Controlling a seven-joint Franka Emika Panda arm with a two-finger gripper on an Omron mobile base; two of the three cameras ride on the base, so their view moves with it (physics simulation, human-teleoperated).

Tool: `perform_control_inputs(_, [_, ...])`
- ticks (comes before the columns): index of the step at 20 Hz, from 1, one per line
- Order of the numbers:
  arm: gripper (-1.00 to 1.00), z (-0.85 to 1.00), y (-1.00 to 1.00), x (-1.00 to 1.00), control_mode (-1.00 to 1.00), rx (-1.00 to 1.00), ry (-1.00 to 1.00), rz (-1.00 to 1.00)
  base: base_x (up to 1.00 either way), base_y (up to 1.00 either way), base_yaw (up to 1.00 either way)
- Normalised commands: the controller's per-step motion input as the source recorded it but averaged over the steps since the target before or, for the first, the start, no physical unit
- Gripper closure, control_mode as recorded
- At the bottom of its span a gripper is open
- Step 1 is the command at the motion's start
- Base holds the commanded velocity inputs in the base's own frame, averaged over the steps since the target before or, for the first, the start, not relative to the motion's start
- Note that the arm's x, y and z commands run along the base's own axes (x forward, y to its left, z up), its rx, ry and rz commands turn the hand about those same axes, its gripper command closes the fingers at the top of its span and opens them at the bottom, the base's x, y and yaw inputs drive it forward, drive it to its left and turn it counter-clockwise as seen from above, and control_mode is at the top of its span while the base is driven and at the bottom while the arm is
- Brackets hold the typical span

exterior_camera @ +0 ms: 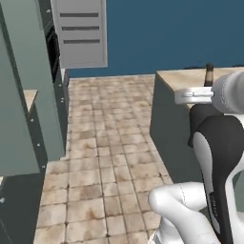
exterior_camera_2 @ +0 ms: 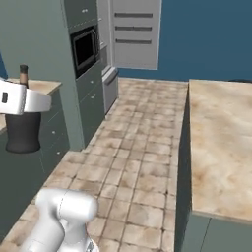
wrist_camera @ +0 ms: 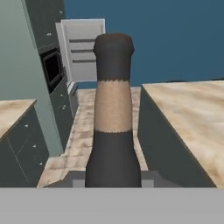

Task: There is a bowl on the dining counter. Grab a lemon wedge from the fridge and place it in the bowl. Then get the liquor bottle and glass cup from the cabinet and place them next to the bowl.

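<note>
**Spotter:** Where's the liquor bottle (wrist_camera: pixel 113 118) right now?

**Operator:** I have it in the tool (wrist_camera: pixel 113 177). In the hand view the bottle rises straight up from between the fingertips, dark body, tan band on the neck, dark cap on top. The jaws sit narrow around its upper body, so I read that as a firm hold. From the right base view I see the neck poking up above the white hand, with the dark round body hanging below it.

**Spotter:** And the target?

**Operator:** The dining surface (exterior_camera_2: pixel 221 142) lies ahead on my right, across the tiled floor (exterior_camera_2: pixel 142 147). The stretch of its top I can see is bare beige stone; I cannot tell yet where the bowl sits. The fridge (exterior_camera_2: pixel 134 34) stands at the far end of the aisle.

**Spotter:** How do you want to carry it?

**Operator:** Upright, as it stands now, with no roll of the wrist, since the body is round and could slip. I'd drive along the aisle until the bowl comes into sight, keep the bottle higher than the surface edge, then lower it beside the bowl, not touching it, and release only once its base rests flat.
</note>
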Motion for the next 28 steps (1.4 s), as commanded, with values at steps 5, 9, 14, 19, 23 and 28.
perform_control_inputs(5, [1.00, 0.00, 0.00, 0.00, 1.00, 0.00, 0.00, 0.00, 1.00, 0.11, -0.21])
perform_control_inputs(9, [1.00, 0.00, 0.00, 0.00, 1.00, 0.00, 0.00, 0.00, 1.00, 0.06, -0.19])
perform_control_inputs(14, [1.00, 0.00, 0.00, 0.00, 1.00, 0.00, 0.00, 0.00, 1.00, 0.09, -0.19])
perform_control_inputs(19, [1.00, 0.00, 0.00, 0.00, 1.00, 0.00, 0.00, 0.00, 1.00, 0.10, -0.19])
perform_control_inputs(23, [1.00, 0.00, 0.00, 0.00, 1.00, 0.00, 0.00, 0.00, 1.00, 0.07, -0.19])
perform_control_inputs(28, [1.00, 0.00, 0.00, 0.00, 1.00, 0.00, 0.00, 0.00, 1.00, 0.10, -0.19])
